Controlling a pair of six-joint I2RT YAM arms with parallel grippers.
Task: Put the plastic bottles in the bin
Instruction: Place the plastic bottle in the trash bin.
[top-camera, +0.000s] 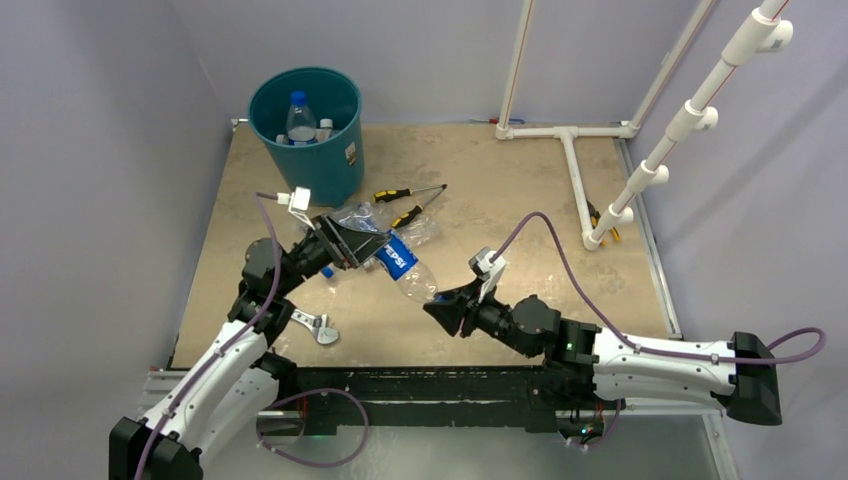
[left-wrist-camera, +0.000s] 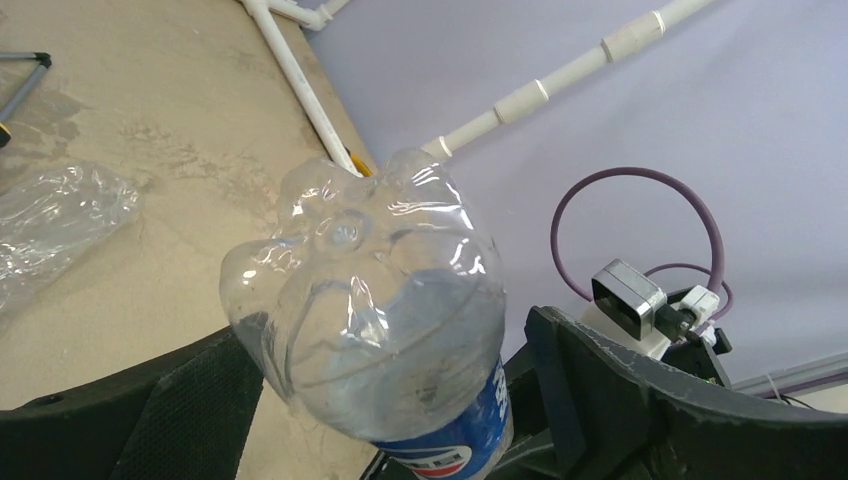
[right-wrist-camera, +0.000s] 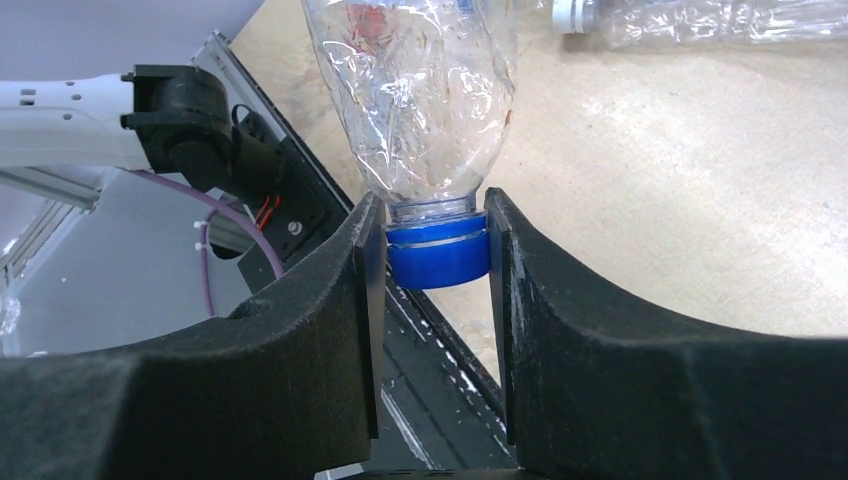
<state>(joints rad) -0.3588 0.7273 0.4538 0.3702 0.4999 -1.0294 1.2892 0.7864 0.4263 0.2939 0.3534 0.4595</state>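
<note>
Lavender walls surround a tan table (top-camera: 480, 180). At its middle, the right gripper (right-wrist-camera: 436, 250) pinches the blue cap of a Pepsi bottle (top-camera: 405, 262), while the left gripper (top-camera: 370, 245) gapes wide around its base. A teal bin (top-camera: 320, 165) at the far left holds other bottles (top-camera: 300, 118).

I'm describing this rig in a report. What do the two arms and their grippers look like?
The left arm and right arm share white shells, black joints and black bases. A purple cable loops along each to a small white wrist camera. The left gripper and right gripper each have two broad matte-black fingers.
</note>
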